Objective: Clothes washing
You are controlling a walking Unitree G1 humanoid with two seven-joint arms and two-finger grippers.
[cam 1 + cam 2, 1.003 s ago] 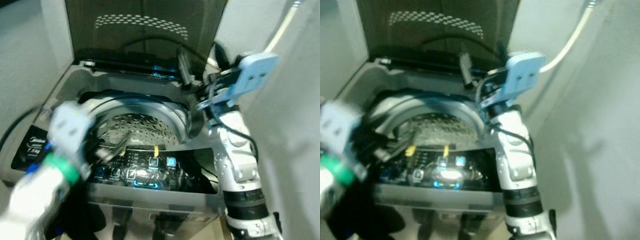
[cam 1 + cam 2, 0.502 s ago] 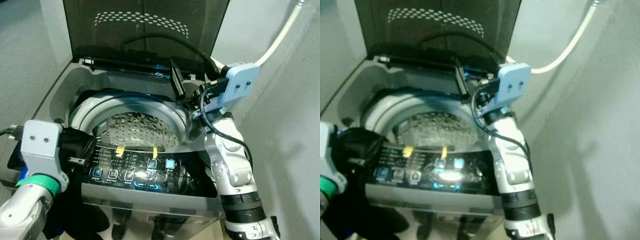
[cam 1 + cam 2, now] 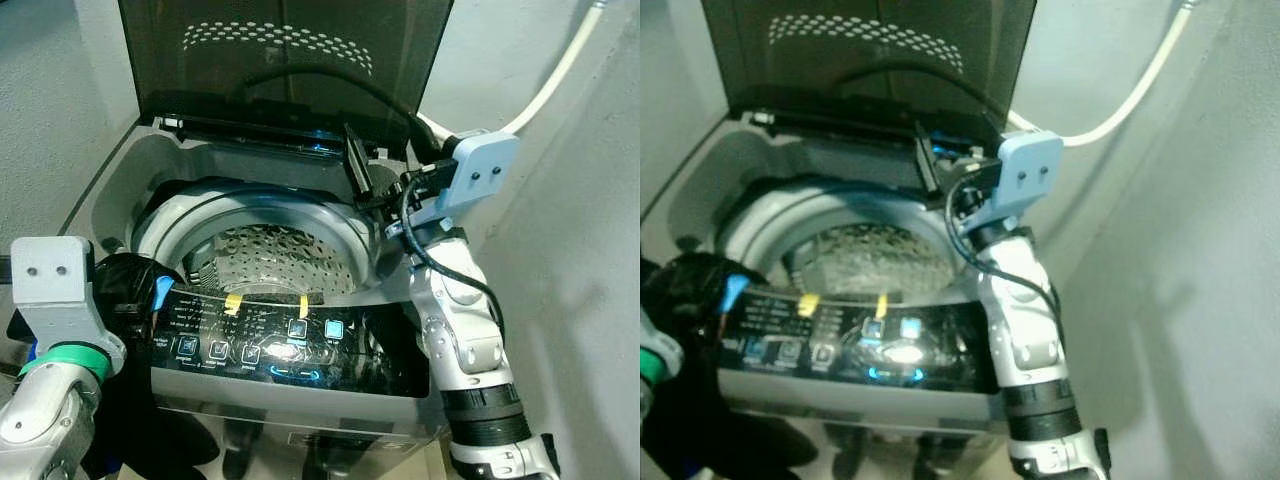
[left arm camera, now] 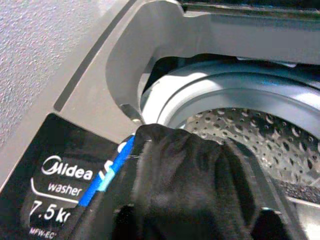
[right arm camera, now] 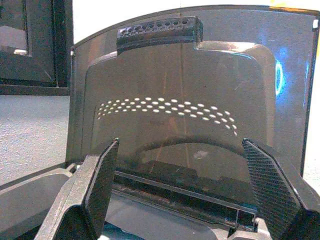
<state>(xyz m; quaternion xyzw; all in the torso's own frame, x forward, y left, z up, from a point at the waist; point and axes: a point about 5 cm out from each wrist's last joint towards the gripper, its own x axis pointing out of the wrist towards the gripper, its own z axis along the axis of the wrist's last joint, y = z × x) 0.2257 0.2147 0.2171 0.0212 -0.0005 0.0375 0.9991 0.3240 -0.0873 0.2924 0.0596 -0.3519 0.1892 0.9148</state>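
- I have the washing machine (image 3: 290, 395) in front of me, with its dark lid (image 3: 285, 60) raised upright at the back edge and the perforated drum (image 3: 275, 260) open below.
- My left gripper (image 3: 130, 290) sits at the machine's front-left corner, just beside the lit control panel (image 3: 290, 345). Its fingers are pinching a bundle of black clothing (image 4: 185, 185).
- In the left wrist view that black clothing fills the space between the fingers and hangs over the left rim of the drum opening, near the "Midea washer" label (image 4: 65, 175). A blue strip (image 4: 107, 172) runs along the side of the bundle.
- My right gripper (image 5: 190, 195) is held up over the back-right corner of the machine, facing the raised lid. Its two black fingers (image 5: 92, 195) are spread wide apart with nothing between them.
- A white hose (image 3: 555, 75) runs up the wall behind the right arm.
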